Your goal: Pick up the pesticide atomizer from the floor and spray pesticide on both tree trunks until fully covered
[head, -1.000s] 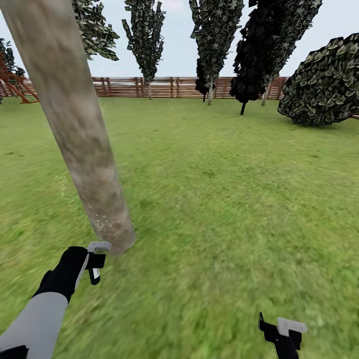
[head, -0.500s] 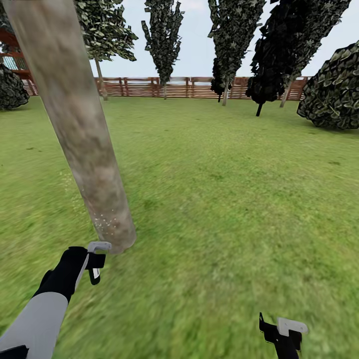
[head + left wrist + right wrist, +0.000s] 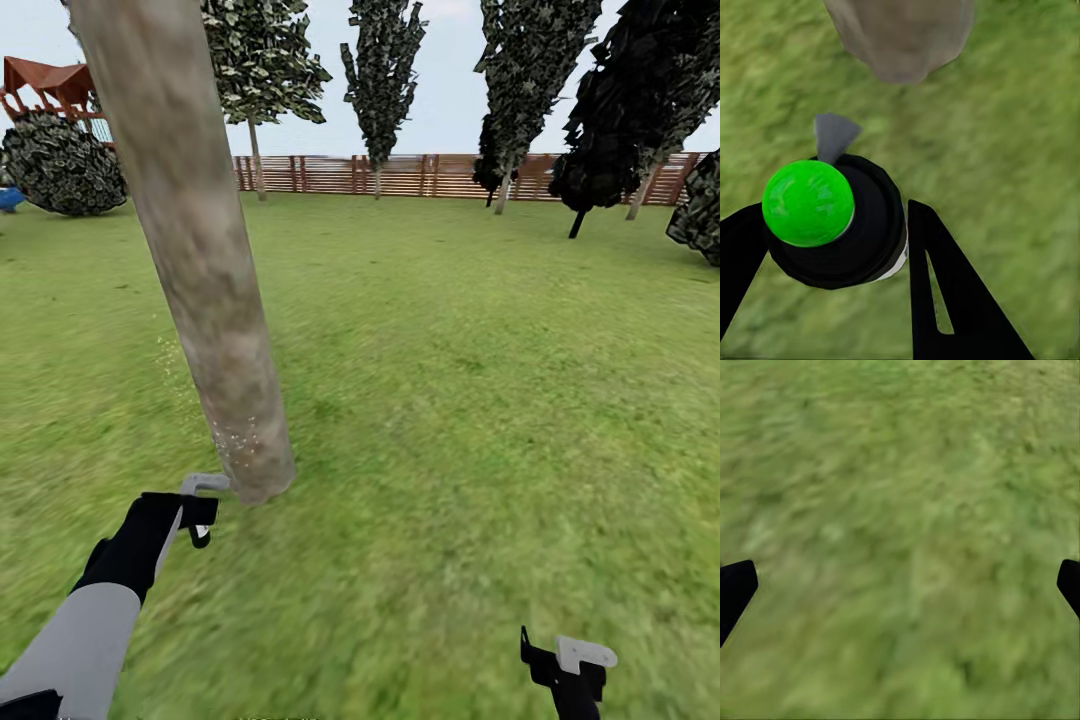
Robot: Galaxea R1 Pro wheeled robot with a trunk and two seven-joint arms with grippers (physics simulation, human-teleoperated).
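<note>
Reaching left arm low, fingers [image 3: 922, 285] clamping pesticide atomizer [image 3: 832, 221], tree trunk [image 3: 215, 330] near.

We saw a simulated garden: wide green lawn [image 3: 480, 380], brown slatted wooden fence [image 3: 420, 175] along the back, a thick mottled tree trunk [image 3: 200, 250] up close, tall dark trees [image 3: 385, 70], round bushes [image 3: 62, 165], and a red-roofed play structure [image 3: 50, 85].

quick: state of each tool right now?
Left tool: shut on the pesticide atomizer, nozzle toward the tree trunk.
Right tool: open, holding nothing, above grass.
</note>
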